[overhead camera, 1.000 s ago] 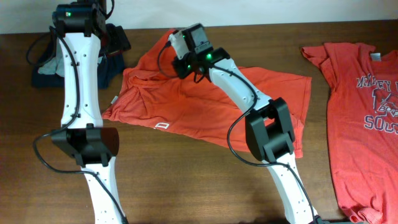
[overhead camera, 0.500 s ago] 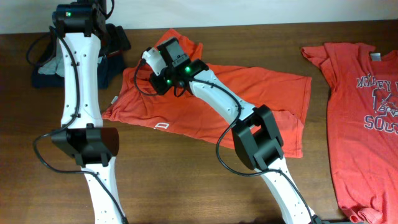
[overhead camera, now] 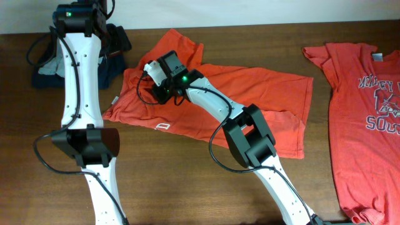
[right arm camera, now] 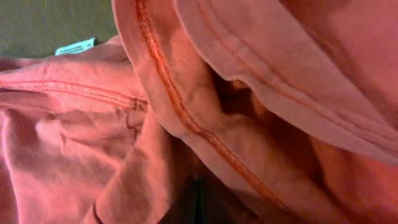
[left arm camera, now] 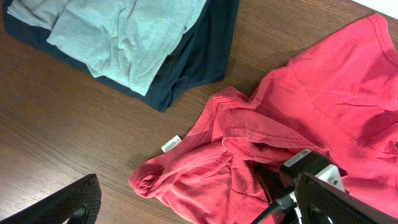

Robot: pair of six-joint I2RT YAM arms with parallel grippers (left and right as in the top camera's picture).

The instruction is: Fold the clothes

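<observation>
- Two orange-red garments are laid on the wooden table (overhead camera: 206, 187): the crumpled shirt (overhead camera: 262, 94) at the centre and the flat shirt (overhead camera: 365, 119) at the right.
- At the far left, a pile of navy and grey clothes (left arm camera: 130, 37) is seen just beside the crumpled shirt.
- The left gripper (left arm camera: 196, 193) is spread wide and empty above that shirt's bunched left edge.
- The right gripper (overhead camera: 161, 75) is pressed into the crumpled shirt's far-left folds. Its view is filled by cloth, so its grip cannot be told.

The middle shirt (overhead camera: 250, 94) lies bunched up in the center of the table (overhead camera: 187, 181). The flat shirt (overhead camera: 365, 119) lies at the far right, only a narrow gap from it. A pile of clothes (left arm camera: 124, 37) sits at the back left, near the middle shirt's left edge. The right gripper (overhead camera: 157, 86) is down on that shirt's left part.
</observation>
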